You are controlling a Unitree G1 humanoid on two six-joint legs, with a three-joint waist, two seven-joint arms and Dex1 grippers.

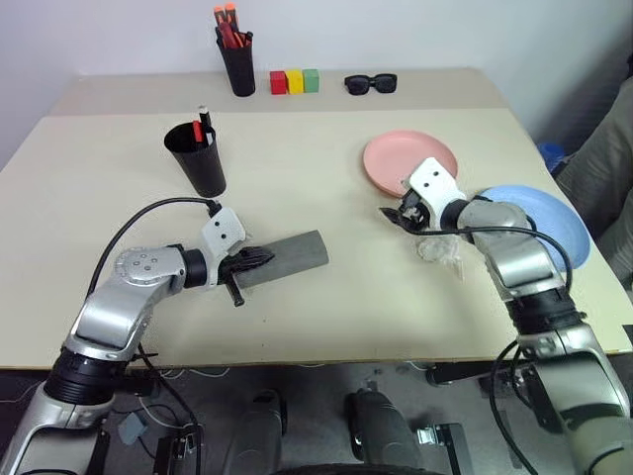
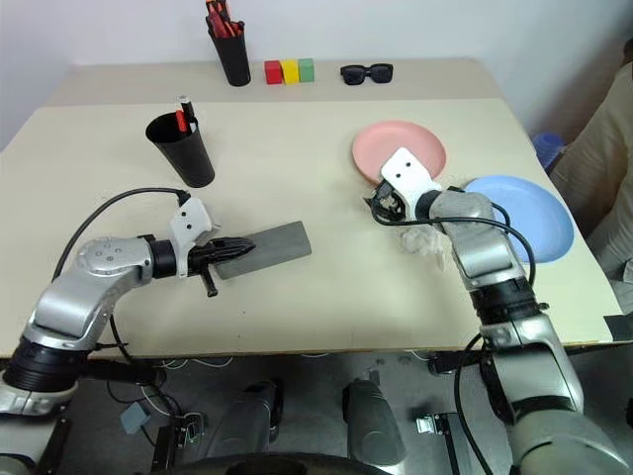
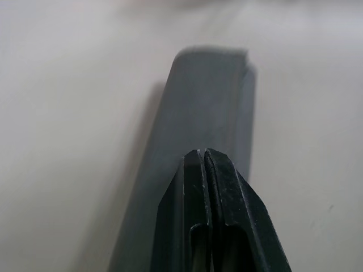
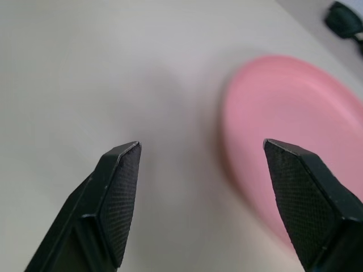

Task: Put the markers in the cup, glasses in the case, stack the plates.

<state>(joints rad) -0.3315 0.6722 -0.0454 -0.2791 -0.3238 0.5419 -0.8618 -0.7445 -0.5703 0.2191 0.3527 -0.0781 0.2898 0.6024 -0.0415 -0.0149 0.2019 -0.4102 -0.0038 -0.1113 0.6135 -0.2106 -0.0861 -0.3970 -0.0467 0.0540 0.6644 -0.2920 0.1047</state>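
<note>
The grey case (image 1: 292, 255) lies closed on the table, left of centre. My left gripper (image 1: 257, 259) is shut, with nothing between its fingers, its tip over the case's near end (image 3: 210, 102). The glasses are in view. The black cup (image 1: 201, 160) stands behind the case with the markers (image 1: 205, 125) sticking out of it. My right gripper (image 1: 398, 216) is open just above the table at the near left rim of the pink plate (image 1: 401, 156); the pink rim (image 4: 283, 113) lies beside one fingertip. The light blue plate (image 1: 554, 226) sits to the right, partly behind my right arm.
At the back edge stand a black pen holder with orange-red capped pens (image 1: 235, 59), three coloured blocks (image 1: 295, 81) and black sunglasses (image 1: 371, 84). A small crumpled clear thing (image 1: 435, 249) lies under my right forearm. A person's sleeve (image 1: 605, 168) shows at the right edge.
</note>
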